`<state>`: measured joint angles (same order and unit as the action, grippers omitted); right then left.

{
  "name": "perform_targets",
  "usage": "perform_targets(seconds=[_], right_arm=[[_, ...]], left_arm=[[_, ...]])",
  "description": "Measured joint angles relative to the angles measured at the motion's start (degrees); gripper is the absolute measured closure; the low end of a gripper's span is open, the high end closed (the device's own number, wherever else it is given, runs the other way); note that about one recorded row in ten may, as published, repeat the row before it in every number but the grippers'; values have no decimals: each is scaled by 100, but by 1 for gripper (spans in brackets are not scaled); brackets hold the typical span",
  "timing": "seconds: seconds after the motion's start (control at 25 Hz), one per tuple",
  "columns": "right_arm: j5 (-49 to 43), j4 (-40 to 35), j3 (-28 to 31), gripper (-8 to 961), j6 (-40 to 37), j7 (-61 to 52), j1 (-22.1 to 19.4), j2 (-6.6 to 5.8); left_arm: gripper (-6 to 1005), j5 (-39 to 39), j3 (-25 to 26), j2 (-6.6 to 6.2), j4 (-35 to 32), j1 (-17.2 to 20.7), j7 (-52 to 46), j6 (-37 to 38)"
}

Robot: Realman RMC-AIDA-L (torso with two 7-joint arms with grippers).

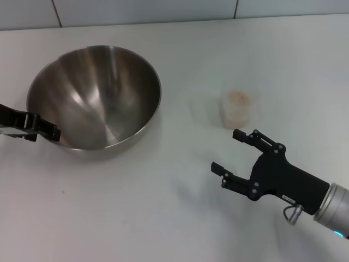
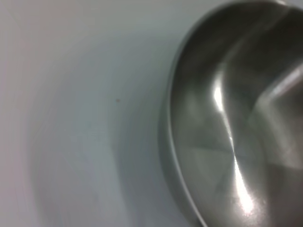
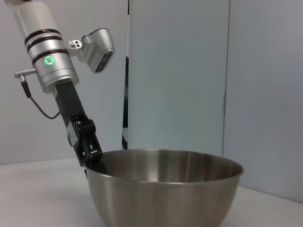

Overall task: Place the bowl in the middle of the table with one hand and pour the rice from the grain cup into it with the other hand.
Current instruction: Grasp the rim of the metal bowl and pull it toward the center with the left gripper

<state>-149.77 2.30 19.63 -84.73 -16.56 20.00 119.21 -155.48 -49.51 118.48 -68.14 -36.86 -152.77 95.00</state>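
Observation:
The steel bowl (image 1: 95,95) stands on the white table (image 1: 163,207), left of the middle. My left gripper (image 1: 50,131) comes in from the left edge and is closing on the bowl's near-left rim. The right wrist view shows it at that rim too (image 3: 91,156), with the bowl (image 3: 165,189) in front. The left wrist view shows the bowl's inside (image 2: 236,132), which is empty. The grain cup (image 1: 238,108) stands upright right of the middle, with pale rice (image 1: 239,98) inside. My right gripper (image 1: 225,149) is open and empty, just in front of the cup and apart from it.
A light tiled edge (image 1: 163,11) runs along the back of the table. Bare tabletop (image 1: 191,114) lies between the bowl and the cup. The left arm with its green light ring (image 3: 47,61) slants down to the bowl.

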Motion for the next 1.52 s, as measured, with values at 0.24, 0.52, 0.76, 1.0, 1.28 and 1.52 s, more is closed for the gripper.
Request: perform_targets(seconds=[0.24,0.52,0.76,1.0,1.28,1.52], right_arm=[[0,-4,57,126,1,3,12,1],[0,-12,147,126,1,37,9,1],[0,-17,156,127,17,40,36,6],[0,-24,202,127,50,40,49,6],[0,-34,231,127,54,40,56,-1],[0,-37,234,127,54,40,57,-3]], left_arm=[[447,-167,-304,12,3,-33,-32,-83],[724,-228,-328,13,3,-74,-42,-124],[820,-219,-394,21,-5,-94,7,-132],[923,-212,-638,28,-58,-102,32,-179],[982,-227,-1054,22,-76,-161,14,-278],[989,-256,-1296,25,-126,-195,57,-310]])
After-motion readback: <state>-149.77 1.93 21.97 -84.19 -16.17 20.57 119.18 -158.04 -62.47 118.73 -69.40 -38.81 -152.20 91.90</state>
